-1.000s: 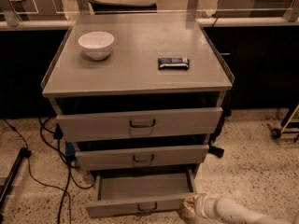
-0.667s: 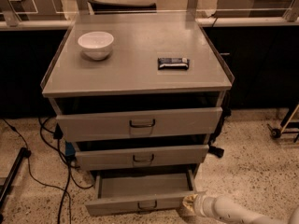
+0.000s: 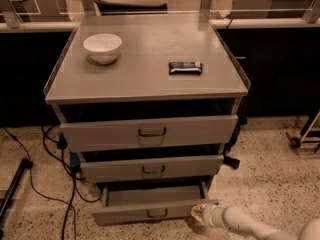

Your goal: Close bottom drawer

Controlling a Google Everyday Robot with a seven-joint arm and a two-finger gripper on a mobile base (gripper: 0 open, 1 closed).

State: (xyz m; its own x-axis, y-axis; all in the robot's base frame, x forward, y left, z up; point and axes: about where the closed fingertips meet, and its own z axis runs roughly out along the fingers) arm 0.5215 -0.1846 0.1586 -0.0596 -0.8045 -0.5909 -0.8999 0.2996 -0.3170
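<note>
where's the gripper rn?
Camera view, bottom right: the gripper is at the right end of the front of the bottom drawer, which stands pulled out, lower than the middle drawer.

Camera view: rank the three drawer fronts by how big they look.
Largest: top drawer front.
Next: middle drawer front.
Smallest: bottom drawer front, though it is lowest in view, so perspective may shrink it.
The gripper sits at its right front corner.
</note>
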